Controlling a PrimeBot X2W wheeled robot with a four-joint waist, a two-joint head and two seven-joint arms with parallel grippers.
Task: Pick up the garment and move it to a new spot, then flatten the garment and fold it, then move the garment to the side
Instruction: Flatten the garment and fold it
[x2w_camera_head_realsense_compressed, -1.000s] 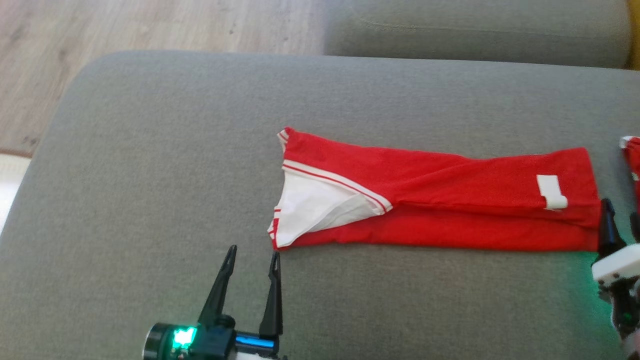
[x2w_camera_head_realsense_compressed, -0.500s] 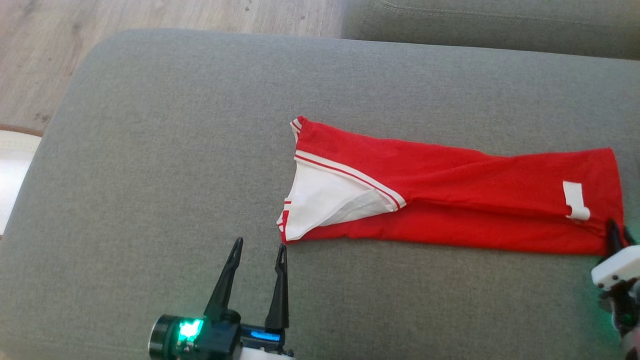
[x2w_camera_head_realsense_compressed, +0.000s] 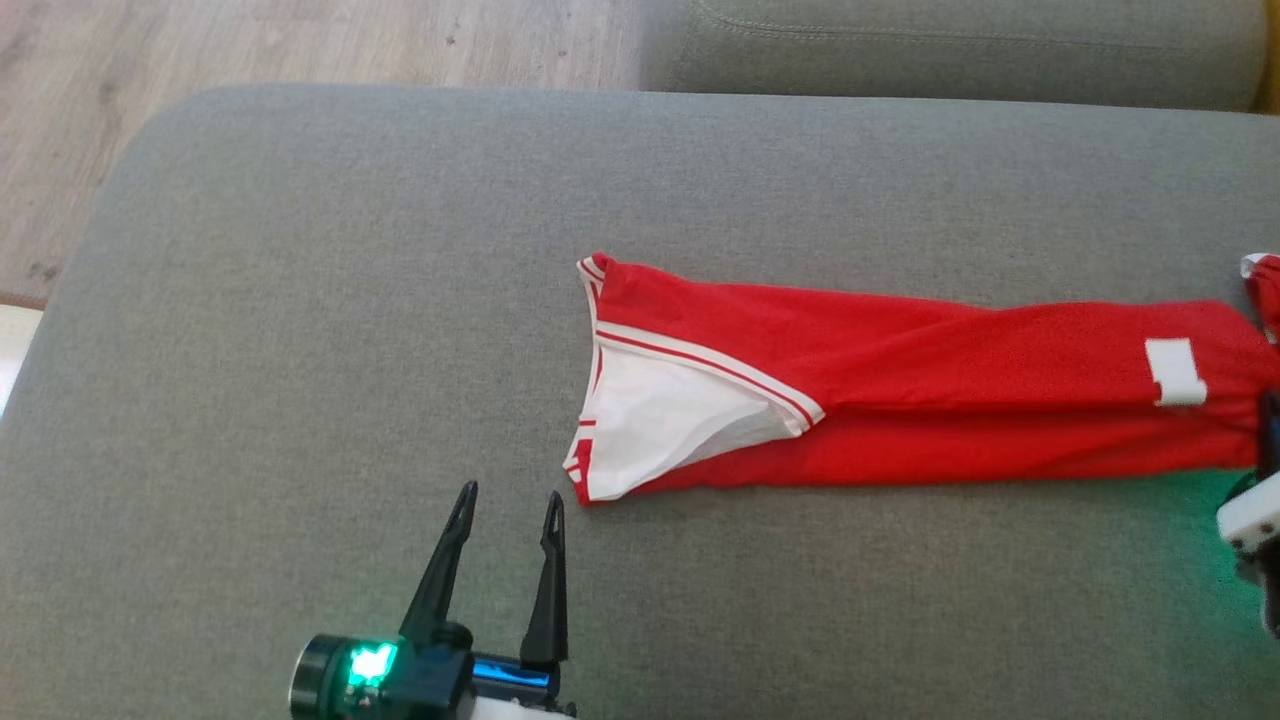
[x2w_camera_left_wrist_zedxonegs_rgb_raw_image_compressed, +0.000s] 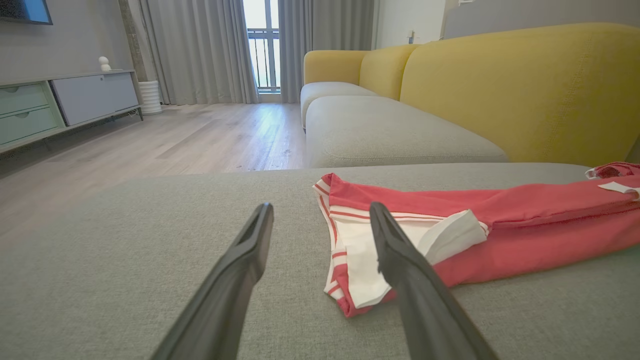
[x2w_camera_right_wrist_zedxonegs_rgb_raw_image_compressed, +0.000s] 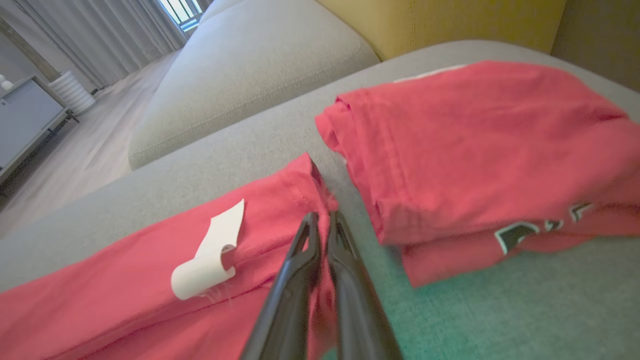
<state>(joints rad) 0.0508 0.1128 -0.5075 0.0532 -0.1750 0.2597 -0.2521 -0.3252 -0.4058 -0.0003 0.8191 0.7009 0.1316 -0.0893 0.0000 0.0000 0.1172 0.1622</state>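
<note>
Two fingers of the left gripper (x2w_camera_head_realsense_compressed: 510, 493) stand well apart, holding nothing, low and left of centre in the head view, tips just short of the white-collared end of the red garment (x2w_camera_head_realsense_compressed: 900, 400). It lies folded into a long strip across the grey sofa cushion (x2w_camera_head_realsense_compressed: 350, 300), reaching the right edge. There the right gripper (x2w_camera_right_wrist_zedxonegs_rgb_raw_image_compressed: 322, 216) has its fingers pinched together on the hem, beside a curled white label (x2w_camera_right_wrist_zedxonegs_rgb_raw_image_compressed: 210, 255) and a second folded red shirt (x2w_camera_right_wrist_zedxonegs_rgb_raw_image_compressed: 475, 150).
</note>
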